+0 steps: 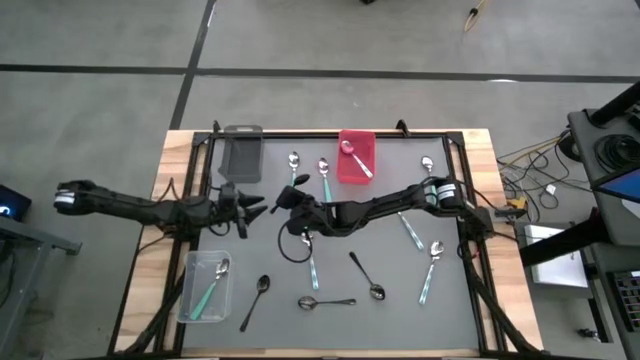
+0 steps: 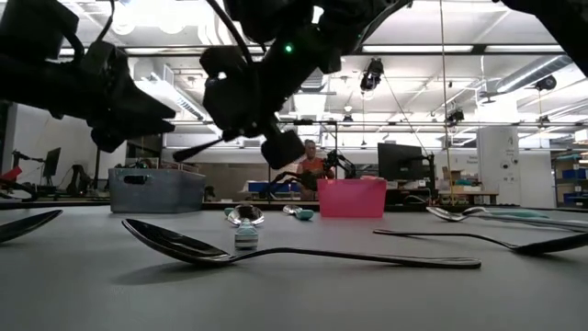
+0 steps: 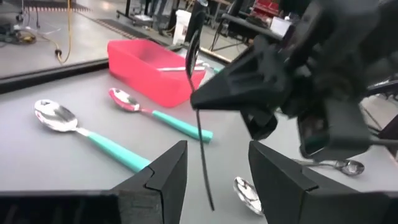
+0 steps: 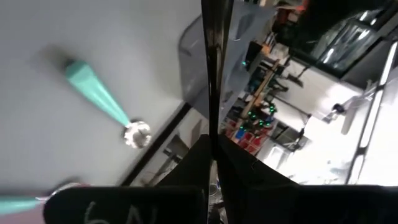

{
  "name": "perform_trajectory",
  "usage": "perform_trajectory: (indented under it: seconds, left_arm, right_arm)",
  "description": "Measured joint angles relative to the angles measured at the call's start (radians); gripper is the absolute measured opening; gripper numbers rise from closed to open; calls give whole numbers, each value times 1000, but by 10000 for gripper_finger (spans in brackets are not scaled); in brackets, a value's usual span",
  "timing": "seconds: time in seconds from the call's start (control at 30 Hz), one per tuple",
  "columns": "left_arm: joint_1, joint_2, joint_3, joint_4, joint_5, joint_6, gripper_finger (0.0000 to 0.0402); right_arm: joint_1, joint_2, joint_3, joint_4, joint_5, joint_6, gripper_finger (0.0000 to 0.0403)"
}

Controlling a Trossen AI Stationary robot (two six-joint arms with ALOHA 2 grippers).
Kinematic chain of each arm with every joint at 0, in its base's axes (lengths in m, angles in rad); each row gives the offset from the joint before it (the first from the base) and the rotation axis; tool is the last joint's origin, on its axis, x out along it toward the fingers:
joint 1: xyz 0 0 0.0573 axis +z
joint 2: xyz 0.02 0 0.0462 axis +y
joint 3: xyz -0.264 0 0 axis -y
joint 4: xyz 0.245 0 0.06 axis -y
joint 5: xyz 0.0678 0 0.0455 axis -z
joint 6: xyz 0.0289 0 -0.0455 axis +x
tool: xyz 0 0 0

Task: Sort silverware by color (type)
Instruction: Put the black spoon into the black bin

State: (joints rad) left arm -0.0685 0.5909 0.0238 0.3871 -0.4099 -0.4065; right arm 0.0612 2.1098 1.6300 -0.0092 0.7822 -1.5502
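Jaws on the right gripper [image 1: 283,200] are clamped on a black spoon [image 3: 198,93], held above mid-counter; left gripper [image 1: 262,205] jaws stand partly open, facing it, handle hanging just ahead of the gap. Looks like a handover, my read. I'd ease the left forward until the handle sits between its fingers [image 3: 163,180], close fully, and only then release the right, or the spoon drops. Grey bin [image 1: 241,152] looks like the black target; red bin [image 1: 356,155] already holds a silver one and clear bin [image 1: 206,287] a teal one. Other spoons lie scattered on the counter [image 1: 400,280], three black near the front edge.
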Motion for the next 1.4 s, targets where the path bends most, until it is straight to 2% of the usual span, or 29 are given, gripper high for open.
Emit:
perform_trajectory:
  seconds: [0.4,0.73,0.9,1.1,1.4]
  left_arm:
    - [0,159,0,158,-1,4,153]
    - [0,261,2,286,-1,-29,150]
    - [0,317,11,291,0,-85,114]
    - [0,362,31,292,2,-84,13]
    - [0,384,66,309,-1,-81,0]
  right_arm:
    - [22,1,92,-1,-84,-194,9]
    - [24,3,112,0,-102,-250,9]
    - [25,3,112,0,-110,-250,9]
    - [25,4,112,-3,-106,-250,9]
    - [14,4,112,2,-108,-248,37]
